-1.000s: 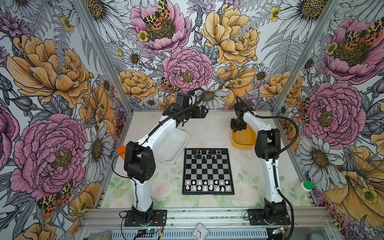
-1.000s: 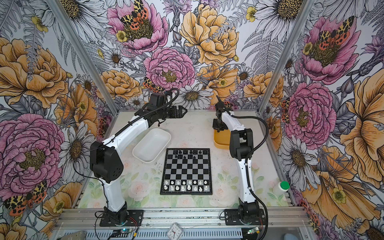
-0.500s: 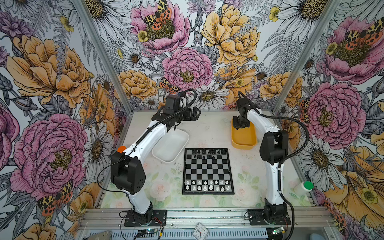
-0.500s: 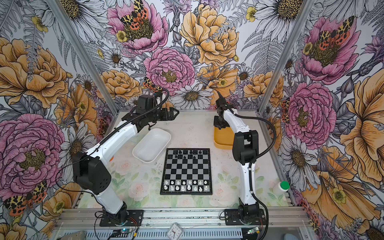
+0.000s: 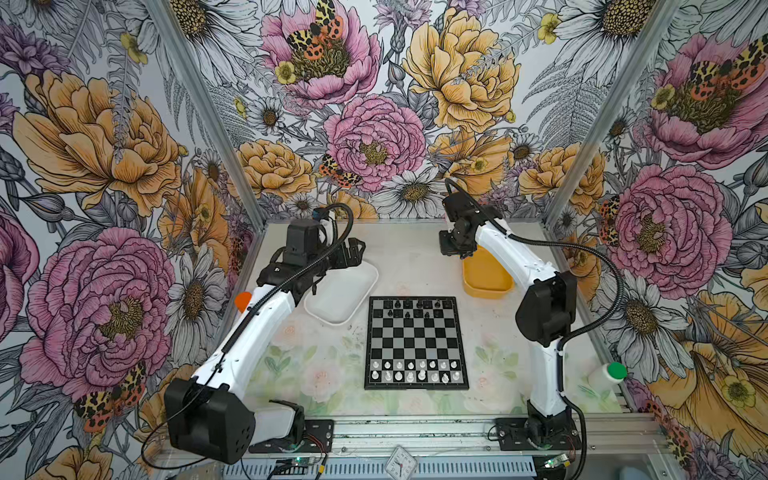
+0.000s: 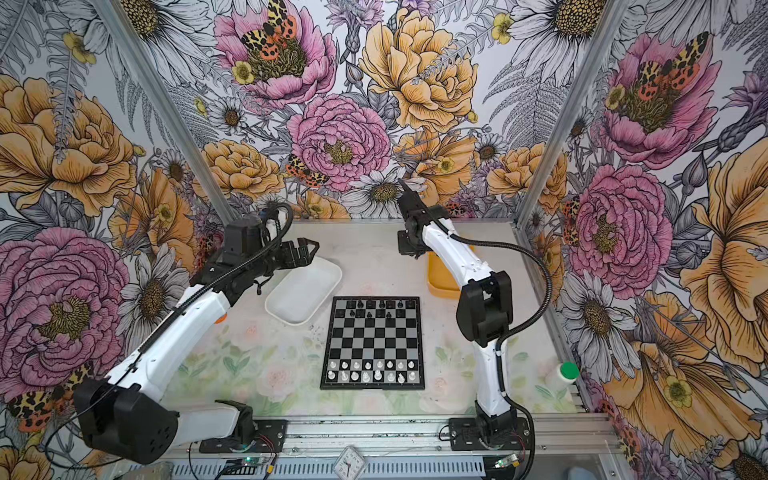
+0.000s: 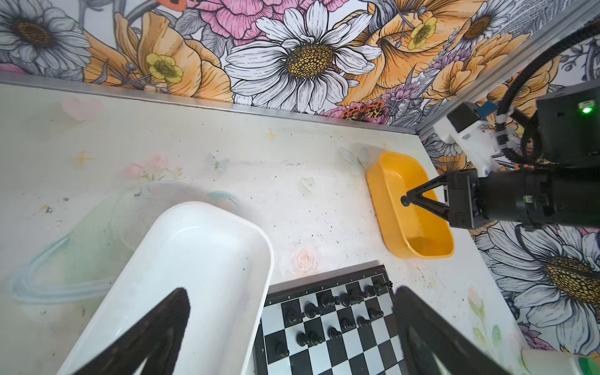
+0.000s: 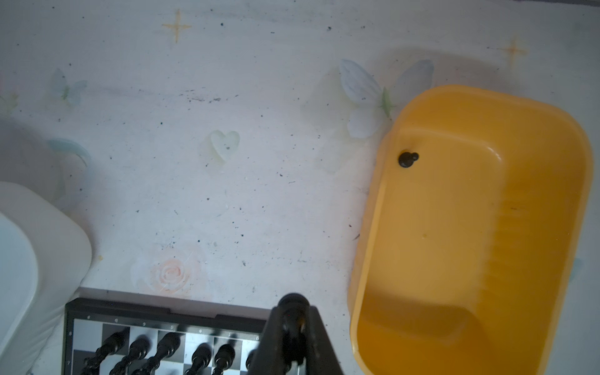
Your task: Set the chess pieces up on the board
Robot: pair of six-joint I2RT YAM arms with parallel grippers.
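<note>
Here, in both top views, a small square chessboard with black and silver checks point(image 5: 416, 343) lies mid-table, nearer the front edge of the pale flower-printed table point(image 5: 411, 262). Glossy black chessmen point(image 5: 417, 308) stand on its two far rows with gaps; white translucent chessmen point(image 5: 415, 371) line its two near rows. A white oblong plastic tub point(image 5: 341, 299) sits just beside the board's far left corner, a yellow oblong plastic tub point(image 5: 486, 284) just beside its far right corner. The left gripper point(image 6: 311, 251) hangs over the white tub's far end, jaws spread wide and empty. The right gripper point(image 5: 455, 249) hangs by the yellow tub's far end, its jaws hidden here.

In the left wrist view, the left gripper's fingers point(image 7: 156, 328) stand wide apart with nothing between them. The right gripper pinches a single black chessman point(image 7: 405, 200) at its tips, seen against the yellow tub.

In the right wrist view, the right gripper is closed tight on the single black chessman, near the board's far edge. One black pawn point(image 8: 407, 159) stands upright inside the yellow tub, near its wall.
</note>
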